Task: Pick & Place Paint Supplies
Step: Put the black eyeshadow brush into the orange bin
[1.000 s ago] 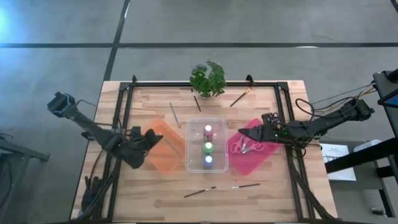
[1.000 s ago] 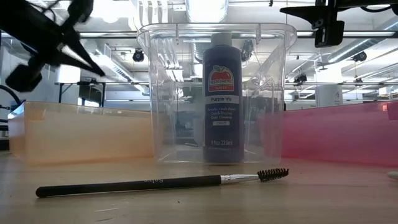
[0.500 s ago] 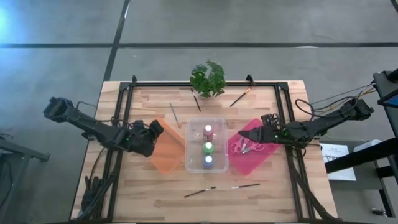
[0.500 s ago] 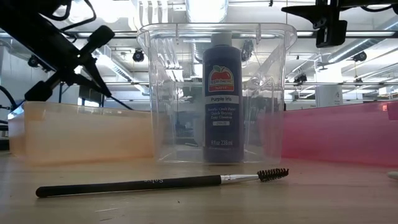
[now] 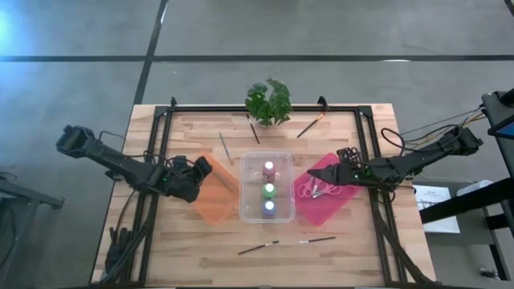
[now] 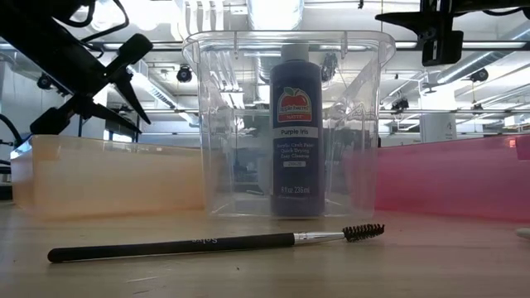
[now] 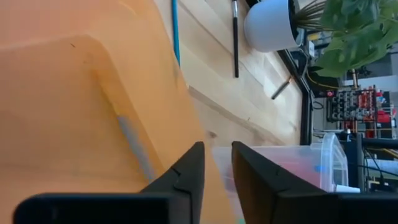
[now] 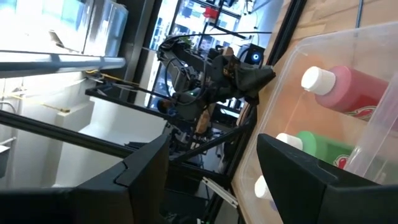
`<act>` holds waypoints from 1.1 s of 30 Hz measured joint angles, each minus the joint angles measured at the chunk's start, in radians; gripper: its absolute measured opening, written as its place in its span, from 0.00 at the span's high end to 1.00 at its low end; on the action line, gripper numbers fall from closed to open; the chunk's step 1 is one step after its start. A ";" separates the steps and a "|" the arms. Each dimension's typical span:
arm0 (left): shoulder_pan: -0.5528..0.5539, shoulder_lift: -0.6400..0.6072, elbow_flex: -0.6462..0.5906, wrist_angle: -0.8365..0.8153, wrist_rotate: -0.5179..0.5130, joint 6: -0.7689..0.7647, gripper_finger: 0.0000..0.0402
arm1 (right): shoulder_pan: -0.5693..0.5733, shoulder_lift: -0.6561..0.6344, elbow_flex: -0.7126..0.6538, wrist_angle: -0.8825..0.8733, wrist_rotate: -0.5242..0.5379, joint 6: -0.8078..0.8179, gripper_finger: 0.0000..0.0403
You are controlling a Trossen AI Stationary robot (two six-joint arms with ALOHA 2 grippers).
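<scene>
Paint bottles are held upright in a clear bin (image 5: 245, 210) at the middle of the counter (image 5: 201, 249): a pink bottle (image 5: 269, 169) farthest from the front edge, a green bottle (image 5: 269, 191) in the middle, and a blue bottle (image 5: 268, 209) nearest the front. An orange tray (image 5: 210, 201) lies just beside the bin on one side and a pink tray (image 5: 341, 197) on the other. Pink-handled scissors (image 5: 316, 189) are seen lying in the pink tray. Two brushes (image 5: 258, 247) (image 5: 317, 239) lie on the counter in front of the bin, and three more (image 5: 226, 148) (image 5: 254, 132) (image 5: 308, 127) lie near the potted plant (image 5: 269, 101) at the far edge.

The left hand (image 5: 196, 172) is held over the outer edge of the orange tray, its fingers (image 7: 186, 177) slightly parted and grasping nothing. The right hand (image 5: 315, 176) is held over the pink tray near the scissors, its fingers (image 8: 146, 165) spread wide and empty.
</scene>
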 joint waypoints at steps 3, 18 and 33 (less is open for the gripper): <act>-0.001 -0.003 0.000 0.007 0.001 0.003 0.75 | 0.000 0.000 0.000 0.000 0.002 0.000 0.41; -0.002 -0.088 0.001 0.344 0.003 0.528 0.74 | 0.073 0.006 0.038 0.010 -0.117 -0.053 0.41; -0.006 -0.152 0.002 0.623 0.162 1.039 0.74 | 0.392 0.365 0.471 -0.552 -0.237 -0.307 0.41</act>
